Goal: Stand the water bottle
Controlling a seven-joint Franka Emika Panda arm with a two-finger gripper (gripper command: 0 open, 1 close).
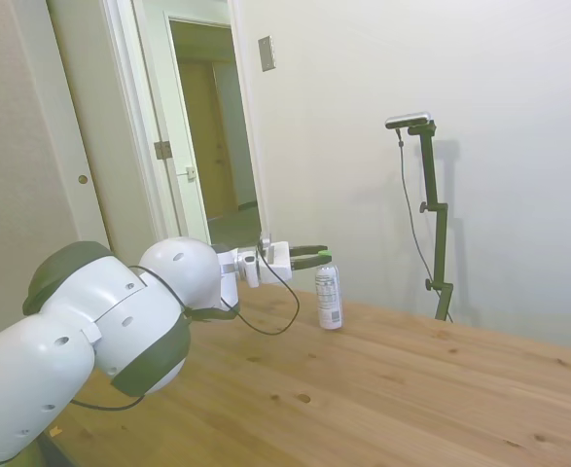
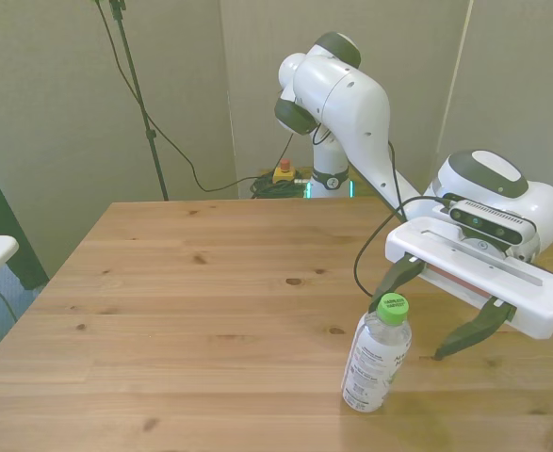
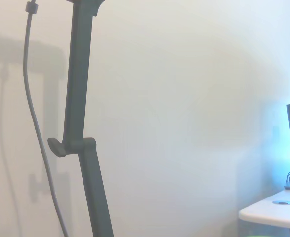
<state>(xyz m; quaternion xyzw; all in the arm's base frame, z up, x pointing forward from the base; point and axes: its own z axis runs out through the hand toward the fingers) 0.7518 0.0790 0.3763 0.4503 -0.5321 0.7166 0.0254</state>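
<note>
Beside upright water bottle [image 2: 377,359], spread hand [image 2: 417,325].

Side cam sits low off one tabletop [image 1: 411,389] edge, looking across. Front cam is high, looking down over the tabletop. Both share the water bottle [image 2: 376,355]. Wrist cam faces a wall.

Wooden table [image 2: 191,292] carried one item: the water bottle [image 2: 376,358], which stood upright on its base near the edge at the front view's bottom.
</note>
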